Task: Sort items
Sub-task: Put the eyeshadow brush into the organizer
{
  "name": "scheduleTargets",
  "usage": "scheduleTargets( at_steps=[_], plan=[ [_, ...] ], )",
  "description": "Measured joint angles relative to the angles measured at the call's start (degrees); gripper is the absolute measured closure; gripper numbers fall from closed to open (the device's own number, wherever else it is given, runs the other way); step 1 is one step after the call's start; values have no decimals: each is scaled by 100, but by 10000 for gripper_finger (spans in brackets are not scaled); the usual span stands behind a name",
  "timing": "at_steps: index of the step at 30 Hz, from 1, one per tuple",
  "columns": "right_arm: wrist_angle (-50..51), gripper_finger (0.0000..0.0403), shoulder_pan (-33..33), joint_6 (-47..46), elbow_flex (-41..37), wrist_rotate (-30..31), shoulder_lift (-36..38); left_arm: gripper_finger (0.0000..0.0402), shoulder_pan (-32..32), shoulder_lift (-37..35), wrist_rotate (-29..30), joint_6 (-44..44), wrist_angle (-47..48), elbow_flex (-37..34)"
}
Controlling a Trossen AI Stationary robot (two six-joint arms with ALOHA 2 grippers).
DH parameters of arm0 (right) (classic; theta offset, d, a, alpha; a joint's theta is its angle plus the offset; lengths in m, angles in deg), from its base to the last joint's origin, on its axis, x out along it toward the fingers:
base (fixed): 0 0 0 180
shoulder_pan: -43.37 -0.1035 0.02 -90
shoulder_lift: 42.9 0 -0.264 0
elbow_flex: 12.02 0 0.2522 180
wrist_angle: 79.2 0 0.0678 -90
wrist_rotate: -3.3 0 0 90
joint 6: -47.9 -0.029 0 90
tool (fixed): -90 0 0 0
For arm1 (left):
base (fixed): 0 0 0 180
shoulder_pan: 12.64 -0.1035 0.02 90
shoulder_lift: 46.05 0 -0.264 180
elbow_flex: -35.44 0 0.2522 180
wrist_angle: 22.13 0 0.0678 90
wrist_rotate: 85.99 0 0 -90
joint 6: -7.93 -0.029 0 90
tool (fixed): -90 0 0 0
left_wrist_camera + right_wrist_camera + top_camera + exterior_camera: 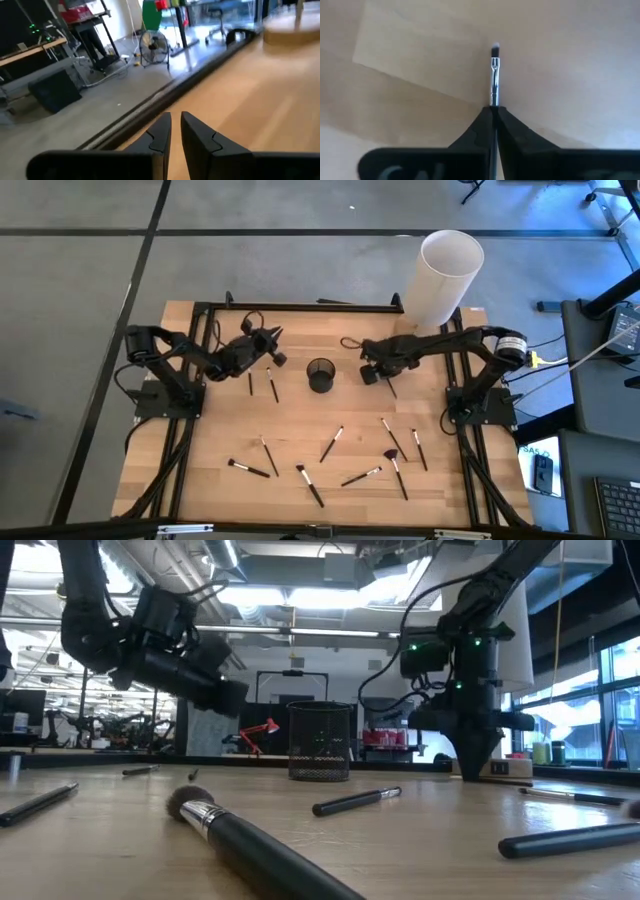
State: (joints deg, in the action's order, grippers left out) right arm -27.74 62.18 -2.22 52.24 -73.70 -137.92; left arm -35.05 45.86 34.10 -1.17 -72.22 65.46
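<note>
A pale wooden tabletop [300, 430] stands on a grey floor [80, 290] crossed by dark lines. Long ceiling lights [300, 598] glow overhead in an open workshop. A standing fan [152, 45] sits on the floor near a green column [151, 14]. Windows [620, 690] brighten one side, and a red desk lamp [258, 730] stands farther back.

A robotics lab is indicated: framed wooden table [300, 430], exposed ceiling ducts [300, 570], equipment benches [30, 50], floor fan [152, 47].
</note>
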Motion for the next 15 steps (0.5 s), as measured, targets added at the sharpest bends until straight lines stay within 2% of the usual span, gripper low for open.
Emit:
scheduleTargets(
  at_steps=[9,12,15],
  plan=[
    [-873,388,-1002,-331,4,1425,1039,364,455,-192,79,4,-74,-337],
    [-1844,388,-1293,76,7,2024,1246,364,600,-298,201,176,-53,-378],
    [-3153,388,-1478,928,7,2379,1251,364,745,-479,242,338,-62,-378]
  ],
)
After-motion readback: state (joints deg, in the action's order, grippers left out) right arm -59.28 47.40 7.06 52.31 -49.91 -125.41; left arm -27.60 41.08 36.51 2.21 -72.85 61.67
